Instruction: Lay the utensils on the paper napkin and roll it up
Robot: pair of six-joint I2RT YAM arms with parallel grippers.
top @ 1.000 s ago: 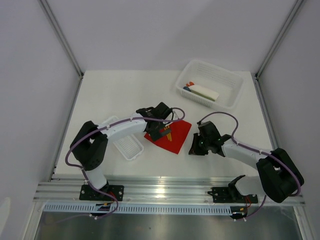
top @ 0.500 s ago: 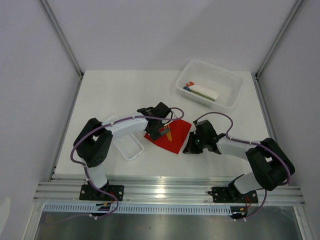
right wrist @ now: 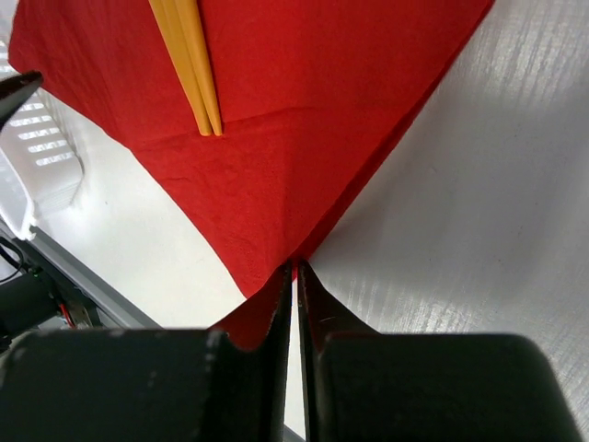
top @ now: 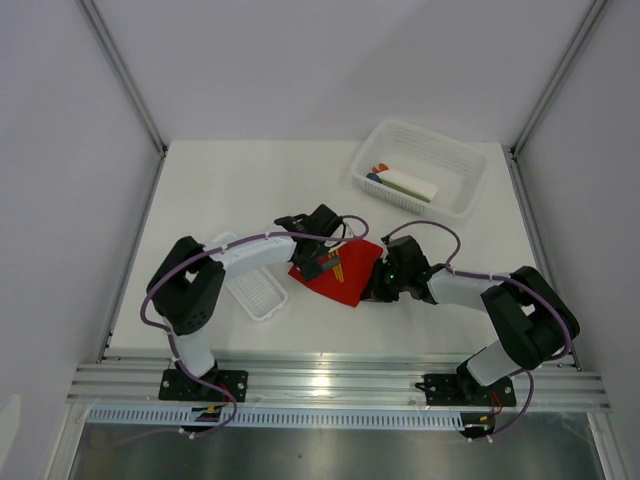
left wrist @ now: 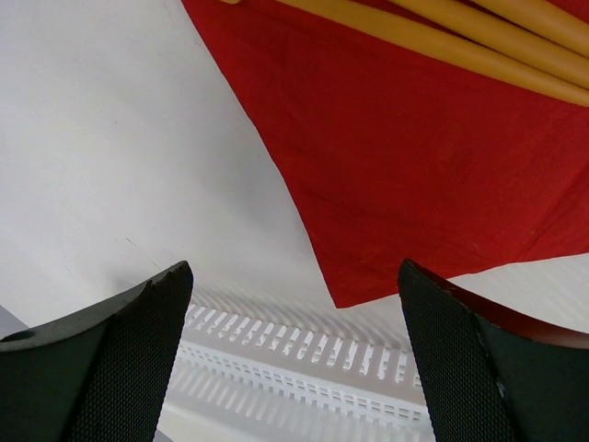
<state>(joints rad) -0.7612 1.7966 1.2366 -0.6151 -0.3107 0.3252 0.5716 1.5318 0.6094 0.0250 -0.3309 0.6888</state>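
- Your right hand [right wrist: 296, 276] is shut at one corner of the red napkin [right wrist: 304, 120], not gripping it, and a bit of red shows on its fingers.
- The napkin lies on the white surface [top: 250, 190], near the middle, between the two arms.
- The orange utensils [right wrist: 191, 69] lie side by side on the napkin. Their ends stop short of that corner and are clear of your right hand.
- Your left hand [left wrist: 294, 272] is spread wide over the napkin's opposite edge and grips nothing. The utensils lie just past its fingers.
- The white ribbed tray [top: 255, 290] sits just beside the napkin on the left-arm side. I can't tell whether the napkin corner touches its rim.
- The left arm hides part of the napkin in the top view.
- The mesh basket [top: 465, 180], with white, blue and green items, is at the far right, well apart.
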